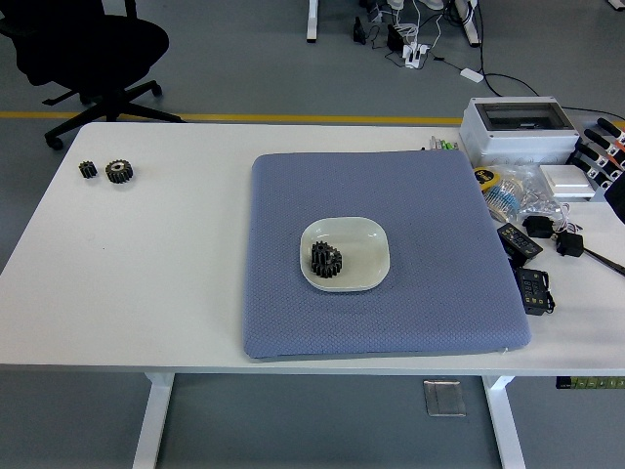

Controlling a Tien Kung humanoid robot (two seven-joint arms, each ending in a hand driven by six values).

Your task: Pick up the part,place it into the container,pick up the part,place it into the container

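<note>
Two dark gears (326, 259) lie touching in the left half of a shallow white dish (363, 244) at the middle of a blue mat (410, 205).
</note>
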